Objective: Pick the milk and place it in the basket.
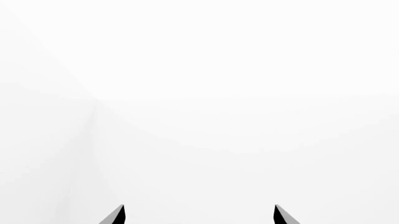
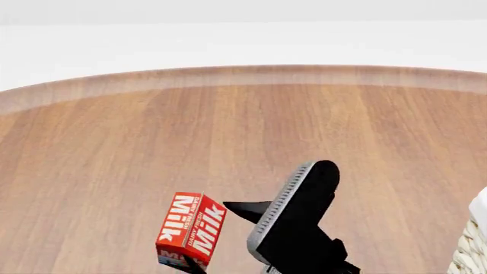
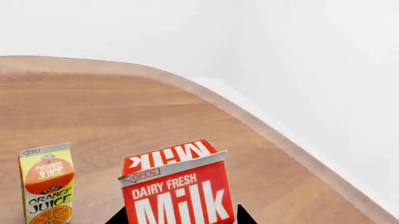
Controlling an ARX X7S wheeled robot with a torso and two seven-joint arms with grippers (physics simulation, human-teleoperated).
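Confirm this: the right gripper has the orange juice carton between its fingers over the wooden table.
Not quite. The right wrist view shows the milk between the right gripper fingers; the orange juice carton stands apart on the wooden table.

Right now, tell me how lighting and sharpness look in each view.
Head view: flat, even light, table grain sharp, milk casts no clear shadow. Right wrist view: milk lettering and orange juice carton crisp. Left wrist view: washed-out white, only the left tool tips showing.

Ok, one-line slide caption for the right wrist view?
Right gripper straddling the red milk carton on the wooden table, orange juice carton standing nearby.
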